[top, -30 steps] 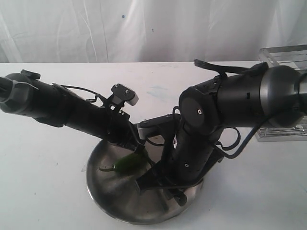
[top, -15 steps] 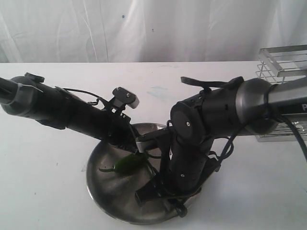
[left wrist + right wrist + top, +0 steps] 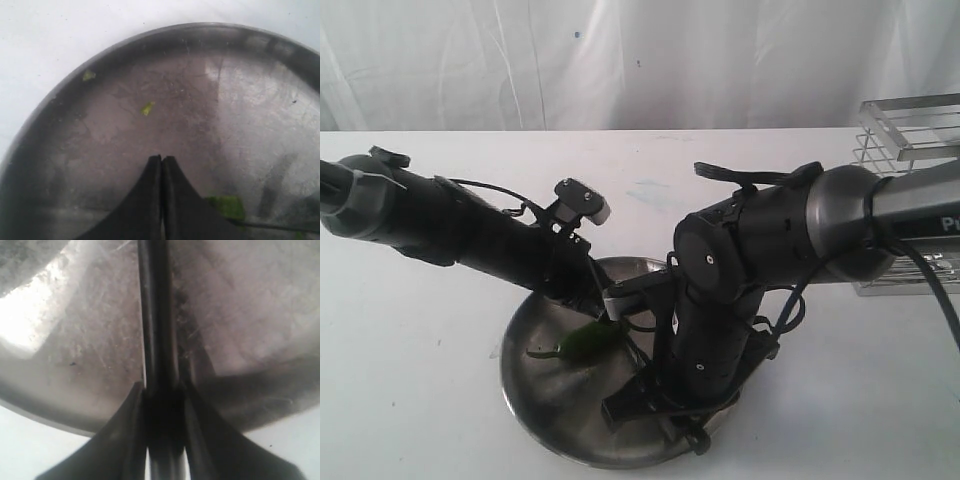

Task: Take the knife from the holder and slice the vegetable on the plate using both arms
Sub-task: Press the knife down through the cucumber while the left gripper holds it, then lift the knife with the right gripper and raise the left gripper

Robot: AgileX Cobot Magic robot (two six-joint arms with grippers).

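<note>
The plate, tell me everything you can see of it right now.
The plate is round, shiny steel with a shallow rim, its surface scratched. It sits flat on the white table. The green pepper lies on it, with small green scraps nearby. The shut left claw and the knife held in the right claw are over it.

— What do the arms look like?
— Both are thick and black. The left arm fills the frame's left. The right arm has a grey metallic segment with white lettering.
— Any cables?
— Thin black cables loop along both arms, and a pale screw dots the round joint cap.
</note>
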